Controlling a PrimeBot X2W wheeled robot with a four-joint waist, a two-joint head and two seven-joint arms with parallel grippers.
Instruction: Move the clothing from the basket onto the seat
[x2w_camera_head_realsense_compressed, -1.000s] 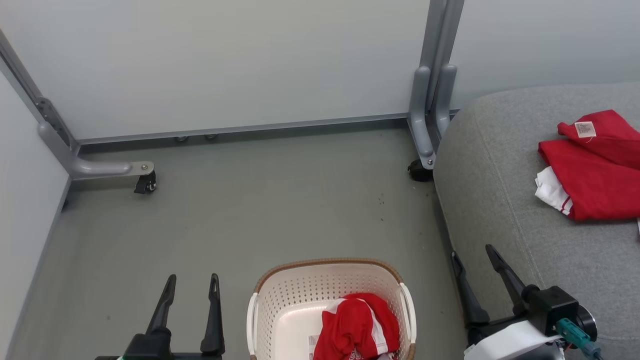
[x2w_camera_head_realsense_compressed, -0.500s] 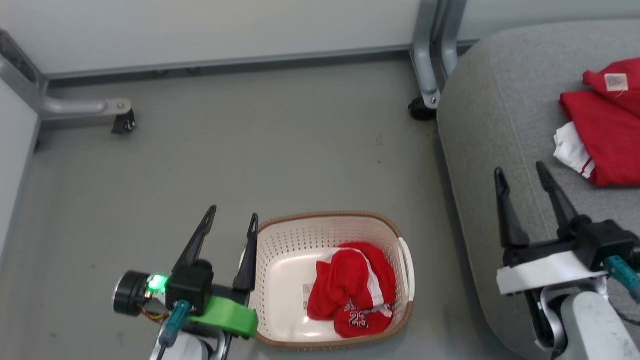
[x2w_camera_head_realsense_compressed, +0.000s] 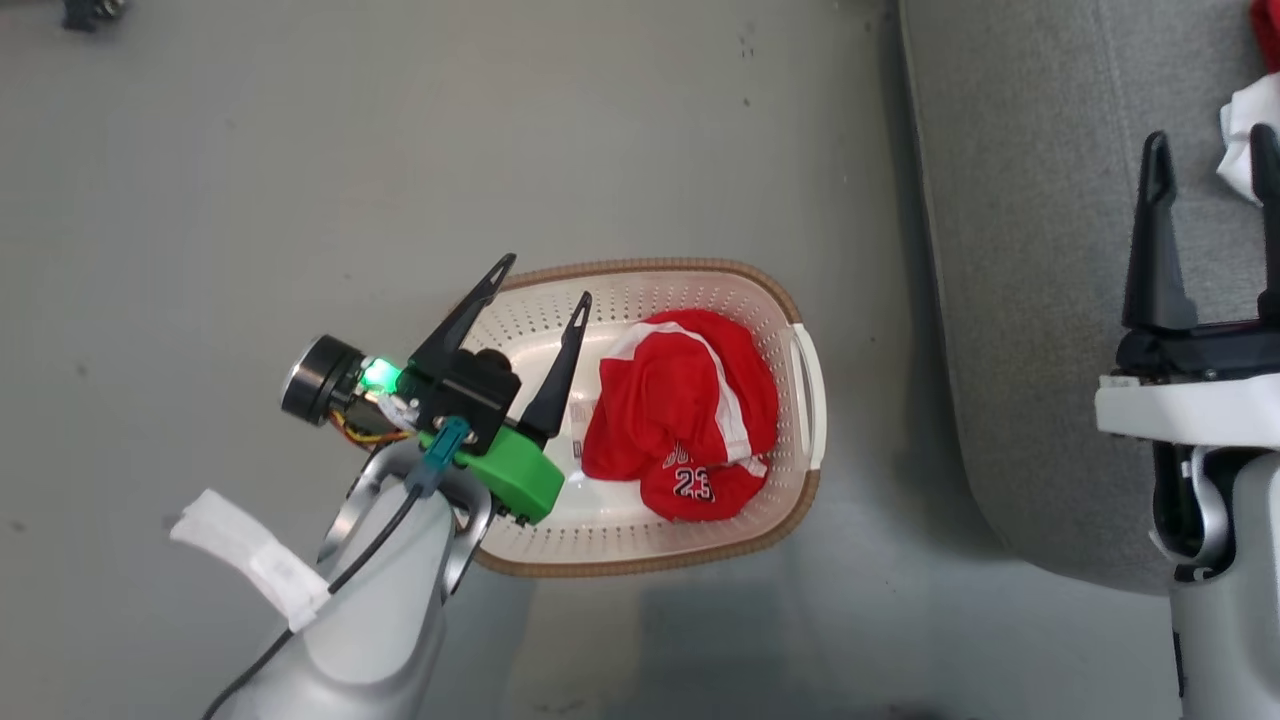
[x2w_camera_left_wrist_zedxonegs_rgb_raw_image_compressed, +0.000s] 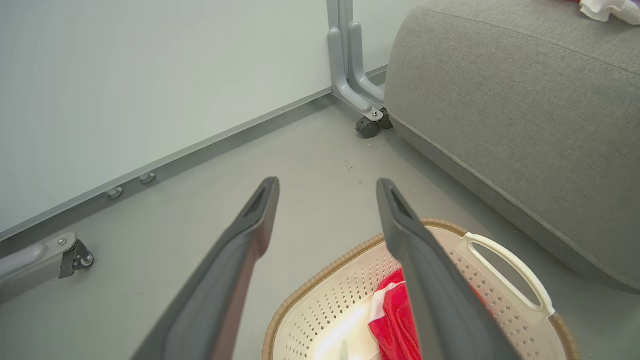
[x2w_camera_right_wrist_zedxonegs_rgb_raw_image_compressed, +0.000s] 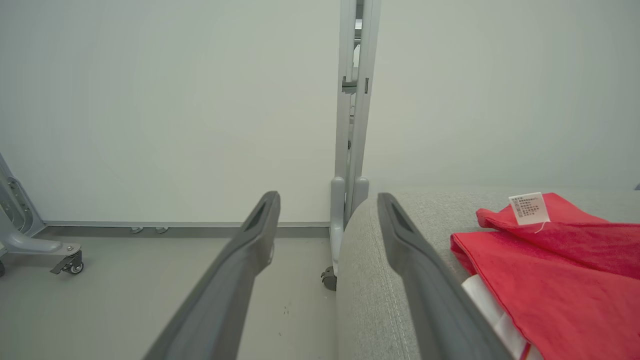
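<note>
The cream basket (x2w_camera_head_realsense_compressed: 806, 380) with a brown rim stands on the floor and holds a crumpled red garment (x2w_camera_head_realsense_compressed: 680, 410) with white stripes and a dark 23. My left gripper (x2w_camera_head_realsense_compressed: 548, 277) hangs open over the basket's left rim, empty, just left of the garment. In the left wrist view its fingers (x2w_camera_left_wrist_zedxonegs_rgb_raw_image_compressed: 327, 181) straddle the basket rim (x2w_camera_left_wrist_zedxonegs_rgb_raw_image_compressed: 310, 280), with the red clothing (x2w_camera_left_wrist_zedxonegs_rgb_raw_image_compressed: 395, 320) below the right finger. The grey seat (x2w_camera_head_realsense_compressed: 1020, 250) lies to the right. My right gripper (x2w_camera_head_realsense_compressed: 1212, 135) stands open and empty above it, next to another red garment (x2w_camera_right_wrist_zedxonegs_rgb_raw_image_compressed: 560, 280) with white lining.
Grey floor surrounds the basket. Pale partition panels stand behind on grey metal legs with castors (x2w_camera_left_wrist_zedxonegs_rgb_raw_image_compressed: 369, 127) (x2w_camera_right_wrist_zedxonegs_rgb_raw_image_compressed: 65, 260), one leg close to the seat's corner. The seat's rounded edge (x2w_camera_left_wrist_zedxonegs_rgb_raw_image_compressed: 500, 195) runs near the basket's right handle (x2w_camera_left_wrist_zedxonegs_rgb_raw_image_compressed: 505, 255).
The head camera has tilted down, so the whole picture has shifted. My left gripper has come forward and right, over the basket's left rim. The right gripper has moved level over the seat.
</note>
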